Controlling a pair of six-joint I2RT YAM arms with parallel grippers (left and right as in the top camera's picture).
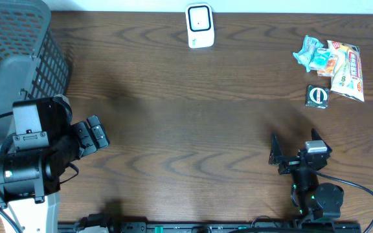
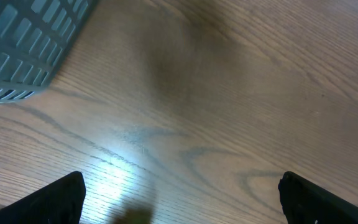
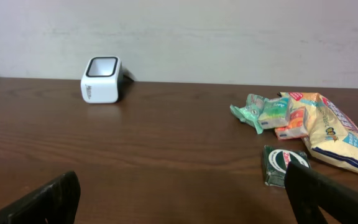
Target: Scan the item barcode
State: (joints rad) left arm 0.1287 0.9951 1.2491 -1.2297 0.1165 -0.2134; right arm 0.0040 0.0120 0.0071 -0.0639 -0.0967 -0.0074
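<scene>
My left claw (image 1: pixel 94 137) stands wide apart and empty over the bench (image 1: pixel 186 129), near the grey basket (image 1: pixel 18 58); my right claw (image 1: pixel 295 147) is spread too, holding nothing. The snack packets (image 1: pixel 334 61) and a small dark green packet (image 1: pixel 316 96) lie at the far right, apart from both claws; the white scanner (image 1: pixel 200 26) sits at the far edge

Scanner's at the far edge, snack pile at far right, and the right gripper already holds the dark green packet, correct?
No. Overhead shows the right gripper open and empty; the dark green packet lies on the table beside the snack pile.
</scene>
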